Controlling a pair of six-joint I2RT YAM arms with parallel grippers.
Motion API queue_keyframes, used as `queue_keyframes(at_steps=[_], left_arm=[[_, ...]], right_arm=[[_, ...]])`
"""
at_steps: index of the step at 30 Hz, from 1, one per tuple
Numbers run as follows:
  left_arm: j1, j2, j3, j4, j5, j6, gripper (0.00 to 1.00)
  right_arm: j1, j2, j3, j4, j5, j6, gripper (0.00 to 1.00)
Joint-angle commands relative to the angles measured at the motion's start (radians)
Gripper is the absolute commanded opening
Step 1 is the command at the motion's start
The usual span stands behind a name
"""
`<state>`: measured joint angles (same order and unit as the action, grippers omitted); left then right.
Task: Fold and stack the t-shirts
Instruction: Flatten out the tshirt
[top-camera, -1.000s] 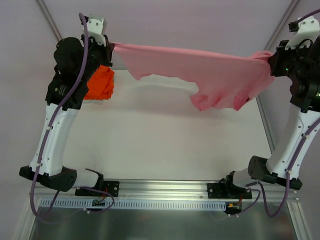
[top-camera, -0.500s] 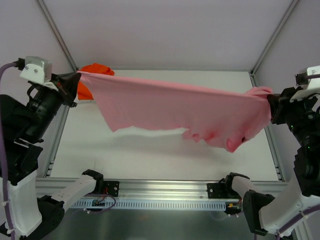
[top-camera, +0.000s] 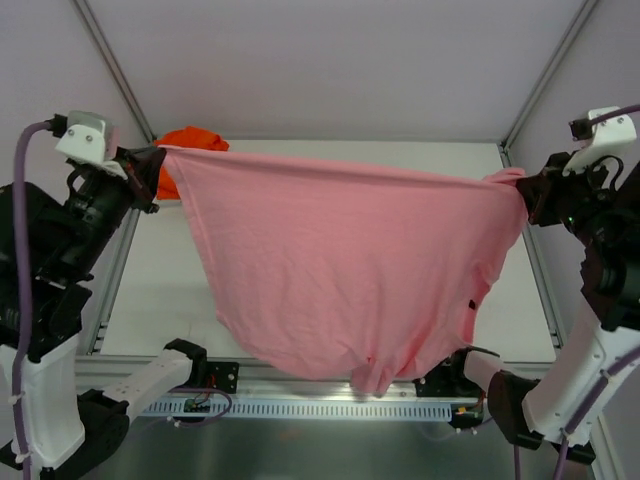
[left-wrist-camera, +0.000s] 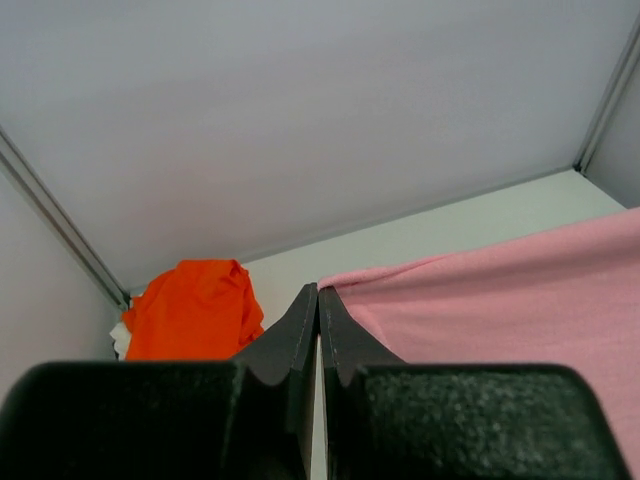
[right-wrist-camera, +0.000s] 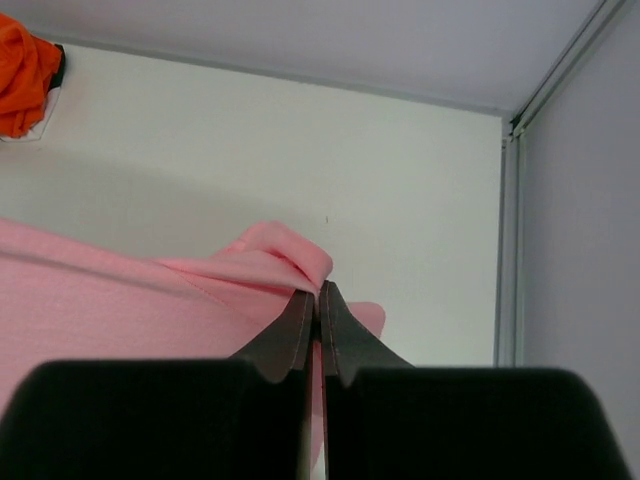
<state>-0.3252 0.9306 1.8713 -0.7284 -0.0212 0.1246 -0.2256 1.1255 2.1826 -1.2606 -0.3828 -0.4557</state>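
While it hangs spread above the table (top-camera: 150, 290), the pink t-shirt (top-camera: 340, 270) is stretched between both arms. The left gripper (top-camera: 152, 165) is clamped on one top corner, the right gripper (top-camera: 527, 190) on the other (cloth bunched there). The orange t-shirt (top-camera: 190, 145) lies crumpled at the table's far left corner.

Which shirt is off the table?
The pink t-shirt, hanging stretched between the left tool and right tool; the orange t-shirt lies crumpled at the far-left corner.
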Motion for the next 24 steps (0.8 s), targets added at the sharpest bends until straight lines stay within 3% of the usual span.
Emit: queue_keyframes(at_steps=[1,8,12,18,24], left_arm=[[0.021,0.063,-0.119,0.108,-0.085,0.032,0.00],[0.034,0.215,-0.356,0.279,-0.063,-0.042,0.00],[0.064,0.318,-0.437,0.365,-0.020,-0.114,0.00],[0.066,0.533,-0.452,0.503,0.012,-0.169,0.00],[0.066,0.802,-0.315,0.557,0.050,-0.201,0.00]], right_arm=[[-0.003,0.052,-0.165,0.154,-0.005,-0.007,0.00],[0.002,0.223,-0.403,0.324,0.005,-0.054,0.00],[0.020,0.392,-0.432,0.383,0.005,-0.064,0.00],[0.058,0.624,-0.335,0.428,0.012,-0.095,0.00],[0.081,0.890,-0.166,0.423,0.027,-0.130,0.00]])
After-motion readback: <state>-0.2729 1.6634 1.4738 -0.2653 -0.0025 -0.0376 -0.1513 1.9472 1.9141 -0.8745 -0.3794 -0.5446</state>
